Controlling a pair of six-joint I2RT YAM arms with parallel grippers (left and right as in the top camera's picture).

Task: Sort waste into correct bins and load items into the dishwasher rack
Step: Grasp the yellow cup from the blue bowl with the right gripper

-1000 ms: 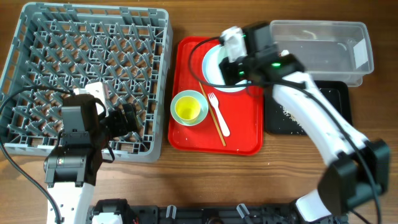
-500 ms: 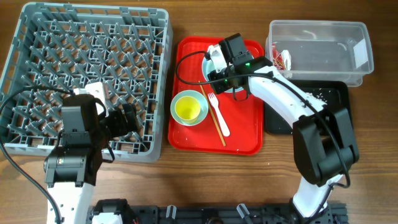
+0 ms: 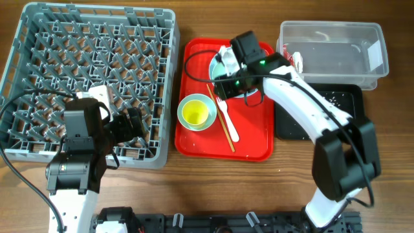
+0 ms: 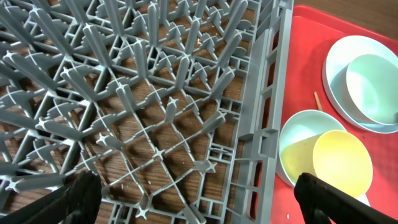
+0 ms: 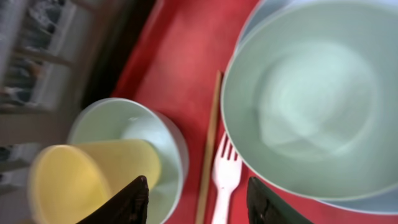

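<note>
Holding the wrapper (image 3: pixel 296 60), the clear tub (image 3: pixel 343 55) is standing at the far right of the counter (image 3: pixel 284 178). The red-and-white scrap is lying against its left wall, partly covered by the right arm. Just in front of it, the black tray (image 3: pixel 354 107) is carrying the whitish crumbs (image 3: pixel 331 97), which are lying scattered toward its far edge.

On the red tray (image 3: pixel 252 139), one mint bowl (image 3: pixel 183 107) is cradling the yellow cup (image 3: pixel 196 114), and a second mint bowl (image 5: pixel 305 93) is sitting inside the white plate (image 4: pixel 333 81). The fork (image 5: pixel 224 180) and the chopsticks (image 3: pixel 228 136) are lying side by side on the red tray between the two bowls.

The dishwasher rack (image 3: pixel 97 58) is filling the left side. The left pincer (image 4: pixel 202 196) is hanging wide apart over the rack's side nearest the red tray, gripping nothing. The right pincer (image 5: pixel 199 199) is hovering above the fork's tines, fingers parted, with nothing between them.

From overhead, the right arm is hiding much of the plate and its bowl. The right wrist view is blurring the cup and the rack, and both wrist frames are cutting off the fingers.
</note>
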